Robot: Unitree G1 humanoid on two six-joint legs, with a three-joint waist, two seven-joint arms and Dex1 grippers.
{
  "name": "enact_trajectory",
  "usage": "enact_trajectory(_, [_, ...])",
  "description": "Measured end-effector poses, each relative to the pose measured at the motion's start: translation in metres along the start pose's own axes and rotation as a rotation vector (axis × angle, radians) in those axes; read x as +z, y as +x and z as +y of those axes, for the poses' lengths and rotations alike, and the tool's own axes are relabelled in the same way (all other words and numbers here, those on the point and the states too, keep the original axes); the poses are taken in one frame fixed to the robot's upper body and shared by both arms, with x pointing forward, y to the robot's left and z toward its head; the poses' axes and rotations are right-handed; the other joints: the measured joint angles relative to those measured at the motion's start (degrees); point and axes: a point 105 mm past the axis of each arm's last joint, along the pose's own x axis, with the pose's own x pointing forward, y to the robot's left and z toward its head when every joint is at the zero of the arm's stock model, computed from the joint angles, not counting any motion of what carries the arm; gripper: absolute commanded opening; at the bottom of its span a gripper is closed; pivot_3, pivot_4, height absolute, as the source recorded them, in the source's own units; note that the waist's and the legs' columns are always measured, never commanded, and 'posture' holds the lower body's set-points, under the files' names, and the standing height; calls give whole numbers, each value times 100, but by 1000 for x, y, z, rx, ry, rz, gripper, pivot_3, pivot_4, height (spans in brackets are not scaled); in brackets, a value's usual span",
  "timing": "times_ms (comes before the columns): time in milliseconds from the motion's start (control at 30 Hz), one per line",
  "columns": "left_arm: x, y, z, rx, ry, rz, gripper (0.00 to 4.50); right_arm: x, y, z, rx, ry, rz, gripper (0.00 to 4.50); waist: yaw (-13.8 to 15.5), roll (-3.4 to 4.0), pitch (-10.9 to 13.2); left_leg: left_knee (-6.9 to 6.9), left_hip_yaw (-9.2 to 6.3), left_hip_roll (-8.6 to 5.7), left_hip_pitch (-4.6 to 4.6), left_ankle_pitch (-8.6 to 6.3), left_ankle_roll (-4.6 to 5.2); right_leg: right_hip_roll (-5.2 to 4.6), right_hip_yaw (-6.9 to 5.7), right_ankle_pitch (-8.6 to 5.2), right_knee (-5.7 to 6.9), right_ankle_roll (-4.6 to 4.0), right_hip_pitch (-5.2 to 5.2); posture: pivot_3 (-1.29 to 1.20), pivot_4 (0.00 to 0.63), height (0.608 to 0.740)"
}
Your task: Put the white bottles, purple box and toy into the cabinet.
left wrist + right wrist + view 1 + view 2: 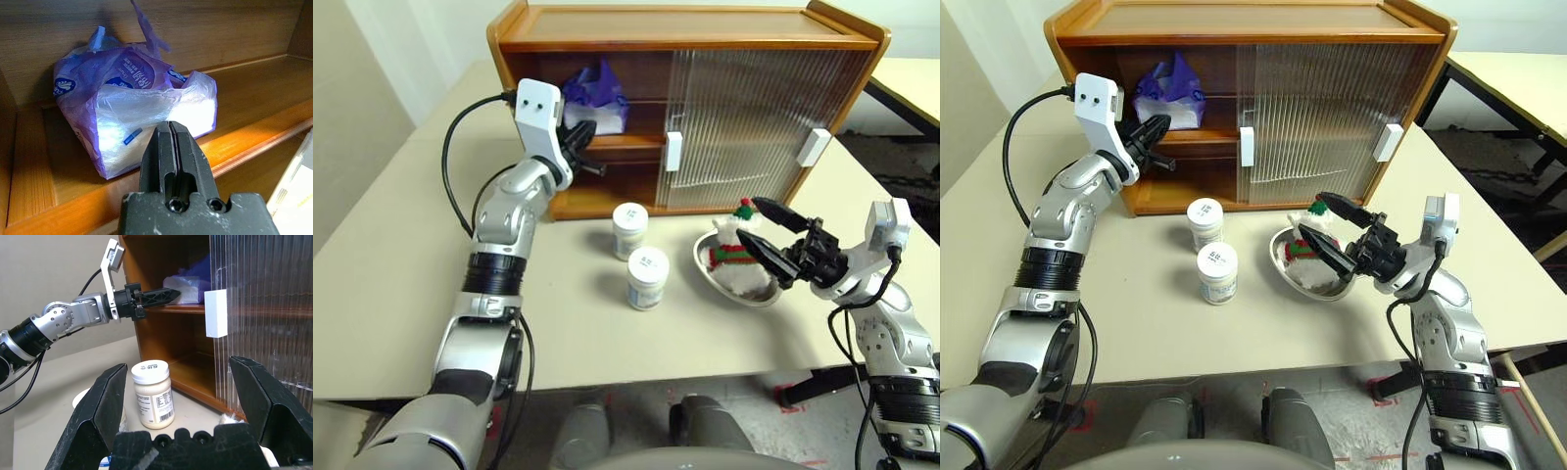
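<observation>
– Upper left of frame, what's on the cabinet [685, 39] shelf?
– Purple box [595, 98]; left gripper [579, 143] pressed shut just before it.
– Centre?
– Two white bottles [647, 277] on table; toy [734, 250] in steel bowl [705, 262], right gripper [762, 227] spread wide by it.

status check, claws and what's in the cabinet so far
Left claw shut, empty, at purple box on cabinet shelf. Right claw open by toy in bowl. White bottles on table.

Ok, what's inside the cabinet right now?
The purple box sits on the cabinet shelf in the open left half. The lower compartment there looks bare. The ribbed doors cover the right half, so nothing behind them can be made out.
</observation>
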Motion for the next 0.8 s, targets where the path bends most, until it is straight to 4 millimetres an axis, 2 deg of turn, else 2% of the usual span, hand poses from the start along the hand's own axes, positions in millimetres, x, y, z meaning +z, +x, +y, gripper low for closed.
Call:
enact_trajectory(100, [7, 0, -6, -38, -19, -35, 50, 2, 1, 1, 1, -6, -3, 4500, -32, 0, 0, 1, 1, -2, -3, 0, 0, -3, 1, 0, -3, 1, 0, 85, 0, 740])
enact_trajectory(200, [13, -7, -17, -122, -37, -72, 657, 3, 2, 1, 5, -11, -4, 4500, -57, 2, -1, -3, 2, -1, -3, -2, -2, -2, 2, 0, -5, 1, -1, 91, 0, 740])
enact_trajectory(333, [1, -37, -27, -261, -95, -58, 2162, 4, 0, 1, 9, -16, 8, 4500, -71, 7, 0, -9, 2, 12, -2, -5, -9, 4, 1, -2, -1, -2, -7, 108, 0, 740])
enact_trajectory(533, [-29, -90, -19, -384, -65, 72, 4468, 4, -1, 1, 22, -18, 20, 4500, -49, 12, 3, -3, 3, 16, 6, -5, -8, 2, -5, -4, 3, -8, -1, 130, 0, 740])
enact_trajectory(600, [-41, -103, -15, -401, -70, 117, 4468, 4, -1, 1, 27, -15, 24, 4500, -38, 12, 4, 1, 5, 16, 5, -3, -5, 0, -6, -10, -1, -9, 0, 135, 0, 740])
enact_trajectory(733, [-51, -113, -11, -405, -42, 158, 4468, 3, -1, 2, 37, -11, 26, 4500, 8, 11, 5, 6, 5, 16, 3, 1, 2, -5, -9, -11, -6, -7, 4, 139, 0, 740])
enact_trajectory(800, [-60, -119, -16, -441, -22, 181, 4468, 2, -2, 2, 42, -8, 31, 4500, 1, 15, 6, 5, 9, 16, 3, 1, 2, -6, -7, -11, -6, -8, 3, 137, 0, 740])
